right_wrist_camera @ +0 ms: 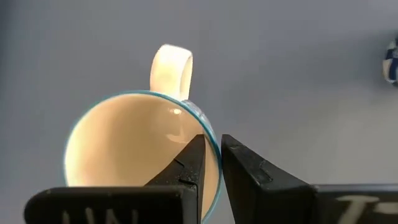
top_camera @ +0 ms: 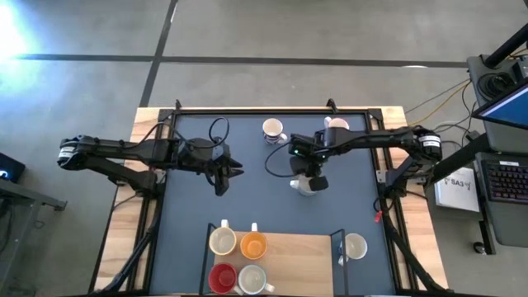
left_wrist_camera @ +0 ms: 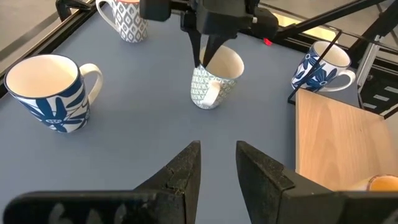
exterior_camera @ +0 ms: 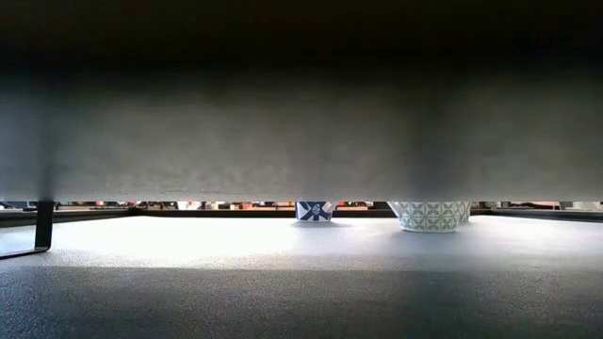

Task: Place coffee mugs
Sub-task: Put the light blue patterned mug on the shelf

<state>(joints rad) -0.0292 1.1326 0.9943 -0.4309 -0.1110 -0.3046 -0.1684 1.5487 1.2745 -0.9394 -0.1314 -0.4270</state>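
My right gripper (top_camera: 307, 176) stands mid-table, shut on a white mug with a green pattern (left_wrist_camera: 214, 81) and a cream inside (right_wrist_camera: 137, 149). My left gripper (top_camera: 229, 173) hovers open to that mug's left, its fingers (left_wrist_camera: 217, 152) pointing at it and touching nothing. Two blue-leaf mugs (left_wrist_camera: 46, 90) (left_wrist_camera: 323, 68) and a grey-patterned mug (left_wrist_camera: 127, 22) stand on the dark mat. On the wooden board (top_camera: 297, 260) stand a cream mug (top_camera: 223, 241), an orange one (top_camera: 253, 245), a red one (top_camera: 221, 278) and a white one (top_camera: 252, 279). My right gripper pinches the green-patterned mug's rim (right_wrist_camera: 206, 127), about a quarter turn round from the handle (right_wrist_camera: 171, 62). One finger (right_wrist_camera: 189, 165) is inside the cup and the other (right_wrist_camera: 249, 168) outside. The fingers come from above, pointing down. The mug sits tilted; whether its base touches the mat, I cannot tell.
The board fills the near middle of the table, with free wood on its right half. One mug (top_camera: 355, 246) stands just right of it, two more (top_camera: 274, 129) (top_camera: 336, 125) near the far edge. A black frame (top_camera: 272, 111) rims the mat. The low view is mostly blocked.
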